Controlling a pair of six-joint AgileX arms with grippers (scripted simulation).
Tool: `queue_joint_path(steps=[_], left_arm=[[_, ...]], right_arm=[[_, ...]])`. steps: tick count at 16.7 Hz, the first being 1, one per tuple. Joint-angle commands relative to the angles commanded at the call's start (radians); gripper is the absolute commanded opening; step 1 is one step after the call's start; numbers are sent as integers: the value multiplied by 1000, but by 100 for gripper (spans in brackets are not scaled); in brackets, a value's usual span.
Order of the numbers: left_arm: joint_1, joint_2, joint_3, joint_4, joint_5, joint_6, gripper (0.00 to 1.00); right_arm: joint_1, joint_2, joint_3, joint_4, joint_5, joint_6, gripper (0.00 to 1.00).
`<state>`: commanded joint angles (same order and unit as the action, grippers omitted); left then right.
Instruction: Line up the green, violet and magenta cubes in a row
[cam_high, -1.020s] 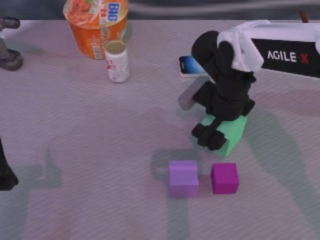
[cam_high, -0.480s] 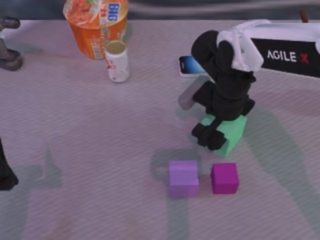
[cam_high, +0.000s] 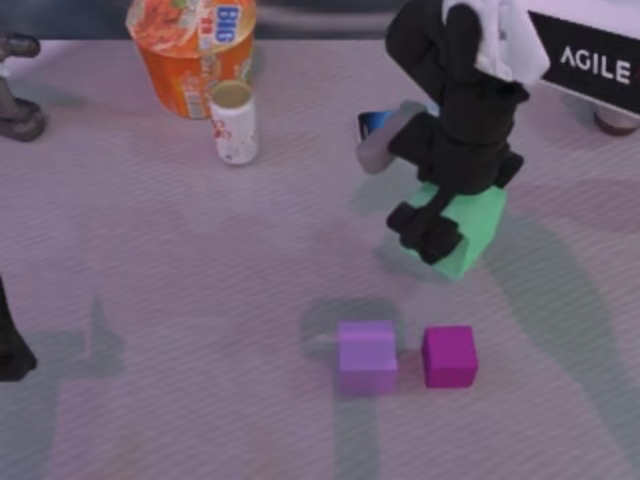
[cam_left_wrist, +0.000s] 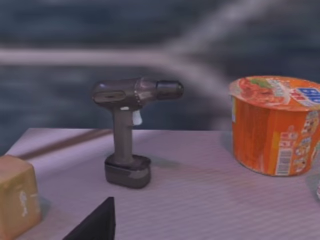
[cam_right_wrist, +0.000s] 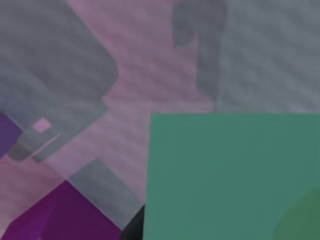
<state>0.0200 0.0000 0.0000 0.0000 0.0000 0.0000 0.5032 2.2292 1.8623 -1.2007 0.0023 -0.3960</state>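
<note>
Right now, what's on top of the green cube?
The right end effector sits over the green cube, gripping it. It hides much of the cube's top face; the finger contact itself isn't visible.

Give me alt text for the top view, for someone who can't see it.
The right gripper holds the green cube above the table, behind the violet cube and magenta cube, which sit side by side near the front edge. A noodle cup and small bottle stand at the back left.

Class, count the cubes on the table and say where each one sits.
3. The green cube is held in the right claw, right of centre; the violet cube and magenta cube sit side by side nearer the front.
</note>
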Motion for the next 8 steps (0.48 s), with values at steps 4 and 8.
queue_joint_path(steps=[4,8], left_arm=[[0,0,0,0,0,0,100],[0,0,0,0,0,0,100]], right_arm=[[-5,1,0,-1,0,2,0],[62,42,73,-41,0,-30,0]])
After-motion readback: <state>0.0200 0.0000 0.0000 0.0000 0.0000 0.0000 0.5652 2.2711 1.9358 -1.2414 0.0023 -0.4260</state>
